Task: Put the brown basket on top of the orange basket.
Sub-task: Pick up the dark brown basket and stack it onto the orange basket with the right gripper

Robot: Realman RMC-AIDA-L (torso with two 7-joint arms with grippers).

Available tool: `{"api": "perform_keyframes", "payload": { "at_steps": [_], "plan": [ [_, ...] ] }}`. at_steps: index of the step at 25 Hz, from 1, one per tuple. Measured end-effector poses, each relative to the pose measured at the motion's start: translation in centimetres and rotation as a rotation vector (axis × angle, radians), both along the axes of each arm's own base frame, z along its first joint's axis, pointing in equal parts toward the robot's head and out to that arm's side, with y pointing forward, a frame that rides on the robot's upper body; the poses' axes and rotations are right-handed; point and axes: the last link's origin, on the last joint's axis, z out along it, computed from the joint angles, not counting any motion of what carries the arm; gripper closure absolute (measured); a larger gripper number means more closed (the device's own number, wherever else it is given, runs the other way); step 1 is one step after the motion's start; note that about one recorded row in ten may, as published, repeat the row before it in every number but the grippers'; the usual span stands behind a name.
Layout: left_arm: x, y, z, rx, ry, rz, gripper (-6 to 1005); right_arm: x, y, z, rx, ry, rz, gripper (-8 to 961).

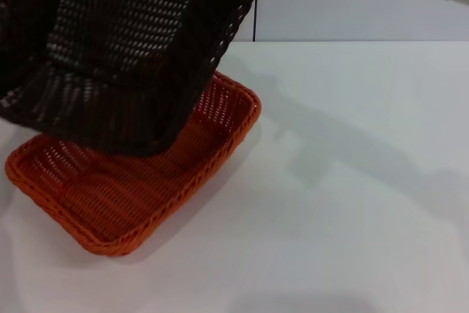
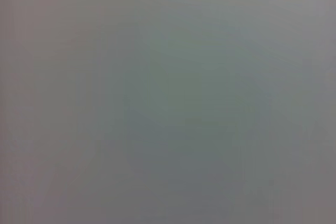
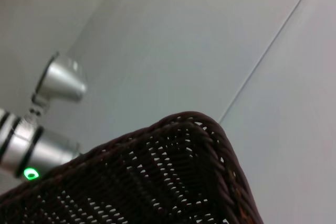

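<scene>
White tabletop (image 1: pixel 352 181) spreads below me. My brown basket (image 1: pixel 124 49) hangs tilted in the air at ten o'clock, above the orange basket (image 1: pixel 132 188) resting flat on the table. Neither of my grippers shows, so their opening I cannot tell.

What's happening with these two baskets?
The robot is stacking them. The brown basket is lifted and tilted in the air over the orange basket, which sits on the white table. It hasn't been set down yet. No gripper shows in these views, so which arm holds it can't be told.
</scene>
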Motion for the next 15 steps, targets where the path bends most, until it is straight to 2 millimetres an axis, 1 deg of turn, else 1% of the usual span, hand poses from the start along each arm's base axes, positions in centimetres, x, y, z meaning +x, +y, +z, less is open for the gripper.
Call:
{"api": "perform_keyframes", "payload": {
  "at_steps": [2,3,4,5,6,8,9,10,11,13,14,15],
  "plan": [
    [0.0,0.0,0.0,0.0,0.003,-0.001,150,0.2,-0.4,-0.2,-0.02,0.032,-0.005,763],
    [0.0,0.0,0.0,0.0,0.003,-0.002,150,0.8,-0.7,-0.1,-0.03,0.068,-0.021,763],
    [0.0,-0.1,0.0,-0.002,0.004,-0.003,150,0.8,-0.7,-0.1,-0.03,0.068,-0.021,763],
    [-0.1,-0.1,0.0,-0.003,0.004,-0.003,150,1.5,-0.9,0.1,-0.036,0.107,-0.038,763],
    [-0.1,-0.1,0.0,-0.004,0.004,-0.004,150,1.5,-0.9,0.1,-0.036,0.107,-0.038,763],
    [-0.2,-0.2,0.0,-0.005,0.004,-0.005,150,2.7,-0.9,0.5,-0.055,0.164,-0.08,763],
    [-0.2,-0.2,0.0,-0.005,0.004,-0.005,150,2.7,-0.9,0.5,-0.055,0.164,-0.08,762],
    [-0.3,-0.3,0.0,-0.006,0.005,-0.006,150,3.6,-0.8,0.5,-0.08,0.202,-0.114,762],
    [-0.3,-0.3,0.0,-0.005,0.006,-0.006,150,3.6,-0.8,0.5,-0.08,0.202,-0.114,762],
    [-0.3,-0.3,0.0,-0.007,0.006,-0.005,150,5.0,-0.5,0.3,-0.14,0.27,-0.15,762],
    [-0.3,-0.3,0.0,-0.007,0.006,-0.005,150,5.0,-0.5,0.3,-0.14,0.27,-0.15,762],
    [-0.3,-0.2,-0.2,-0.011,0.004,-0.004,150,6.0,-0.4,0.1,-0.191,0.315,-0.158,762]
  ]
}}
